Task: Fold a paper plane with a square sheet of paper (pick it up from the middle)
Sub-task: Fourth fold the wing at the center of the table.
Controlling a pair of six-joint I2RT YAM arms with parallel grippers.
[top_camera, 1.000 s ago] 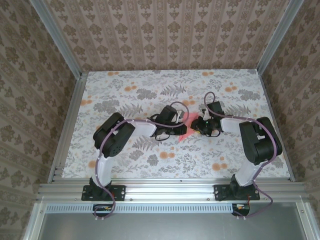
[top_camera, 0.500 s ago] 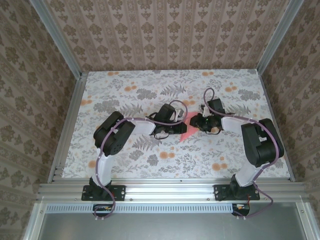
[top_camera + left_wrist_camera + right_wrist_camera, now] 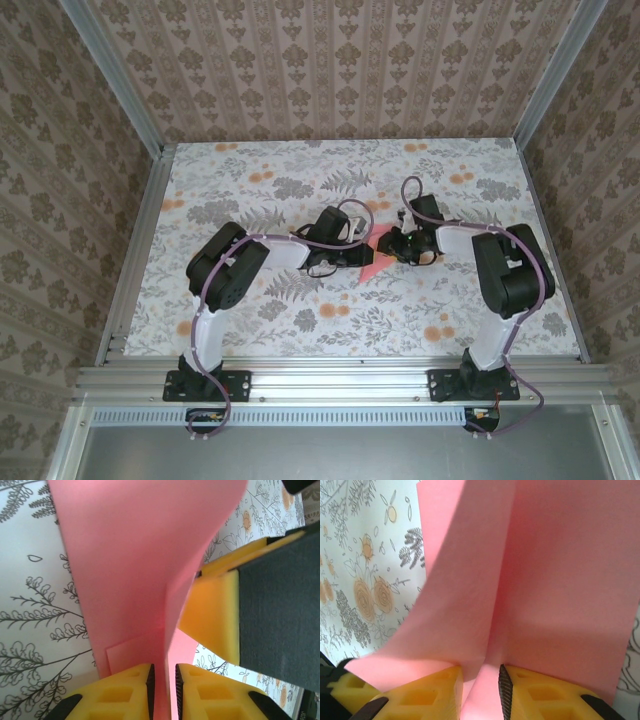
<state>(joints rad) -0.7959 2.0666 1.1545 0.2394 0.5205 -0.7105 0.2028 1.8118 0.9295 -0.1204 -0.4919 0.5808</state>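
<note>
The square sheet of paper [image 3: 374,260] is pink-red, partly folded, and lies between the two grippers at the table's middle. In the left wrist view the paper [image 3: 145,555] rises as a creased ridge that runs into the narrow gap of my left gripper [image 3: 164,667]; its yellow pads stand slightly apart on either side. My right gripper [image 3: 480,669] also straddles a fold of the paper [image 3: 545,580], its jaws apart, with one flap passing behind its left finger. A right-gripper finger [image 3: 220,615] shows close beside the sheet. From above, left gripper [image 3: 362,257] and right gripper [image 3: 392,249] nearly meet.
The tabletop [image 3: 300,190] has a grey leaf and orange flower print. Aluminium rails [image 3: 135,250] border it, and patterned walls stand on three sides. Both forearms lie low across the table's middle, with cables looping over them.
My left jaws have parted from a tight pinch on the paper. The right gripper has shifted a little forward.
</note>
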